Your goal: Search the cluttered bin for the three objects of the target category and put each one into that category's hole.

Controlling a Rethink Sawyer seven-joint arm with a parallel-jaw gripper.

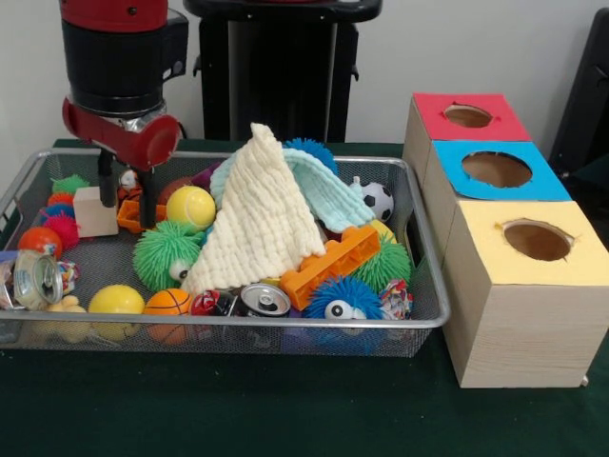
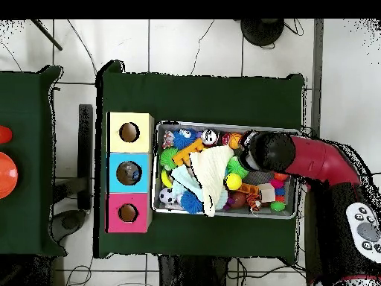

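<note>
1. In the front view you see the gripper (image 1: pixel 127 202) with its fingers parted and empty, held above the wire bin (image 1: pixel 433 314), over its contents.
2. Overhead, the arm (image 2: pixel 316 159) hides those fingers, but you see the three boxes' holes, yellow (image 2: pixel 129 132), blue (image 2: pixel 129 173) and red (image 2: pixel 128 213), left of the bin.
</note>
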